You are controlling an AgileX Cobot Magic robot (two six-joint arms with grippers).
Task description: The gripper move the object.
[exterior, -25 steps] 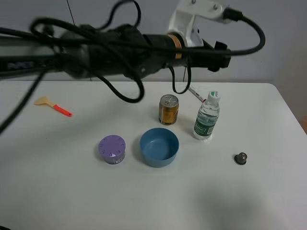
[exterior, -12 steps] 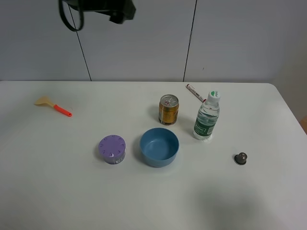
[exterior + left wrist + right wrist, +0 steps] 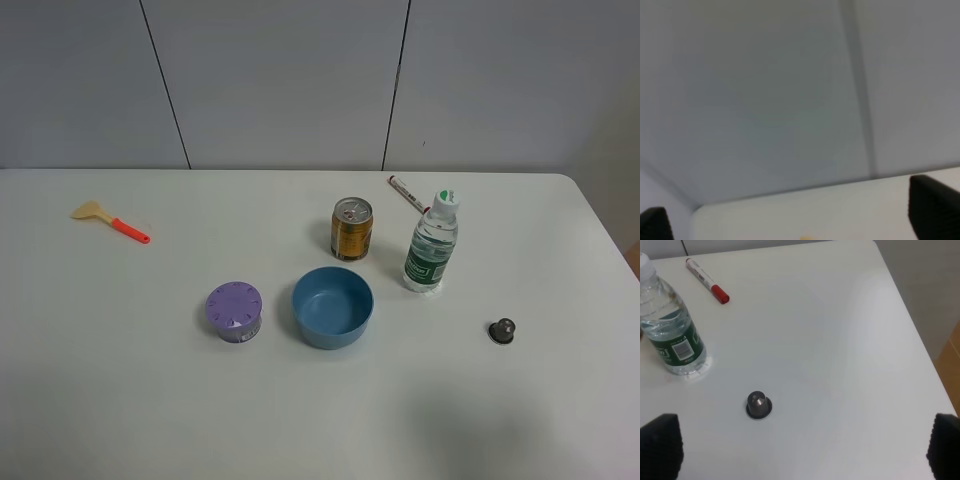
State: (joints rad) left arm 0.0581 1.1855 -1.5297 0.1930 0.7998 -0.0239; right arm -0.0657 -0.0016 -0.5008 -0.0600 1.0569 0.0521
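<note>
Bottle: you have the clear water bottle standing upright right of centre in the high view, white cap on top, green label round its lower half. In the right wrist view it sits at the upper left of the frame, cut off at the edge.
Can: the gold can stands just left of the bottle, apart from it.
Bowl: the blue bowl sits in front of the can, near the middle of the frame.
Purple tub: a purple lidded tub is just left of the bowl, not touching it.
Marker: a white marker with a red cap lies behind the bottle toward the table's far edge; you see it at the top left of the right wrist view too.
Small dark knob: a dark rounded piece sits lower right of the bottle, well apart from it; in the right wrist view it is below centre.
Spatula: a tan scraper with a red handle lies at the far left.
Table: the white table carries all of these.
Left gripper: your left gripper shows only two black fingertips at the bottom corners of its wrist view, spread wide with nothing between them, facing the grey wall.
Right gripper: your right gripper likewise shows its black fingertips in the two bottom corners, spread wide, holding nothing, above the table.
</note>
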